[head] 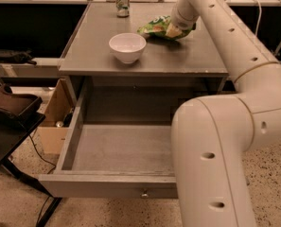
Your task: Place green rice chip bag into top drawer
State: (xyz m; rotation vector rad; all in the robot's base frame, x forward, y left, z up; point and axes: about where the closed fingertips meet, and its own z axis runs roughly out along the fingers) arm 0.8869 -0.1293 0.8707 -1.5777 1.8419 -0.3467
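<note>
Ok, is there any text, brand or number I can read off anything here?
On the green rice chip bag, with the pincer at its right end: lettering not legible.
On the can at the back of the table: label not legible.
No other text shows.

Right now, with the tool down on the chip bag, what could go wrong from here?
1. The tool sits at the right end of the green bag, and a firm hold is not visible. The wrinkly bag may slip or drag on the lift.
2. The white bowl stands nearer the front edge of the table, above the open drawer. A low sweep toward the drawer could knock it in.
</note>
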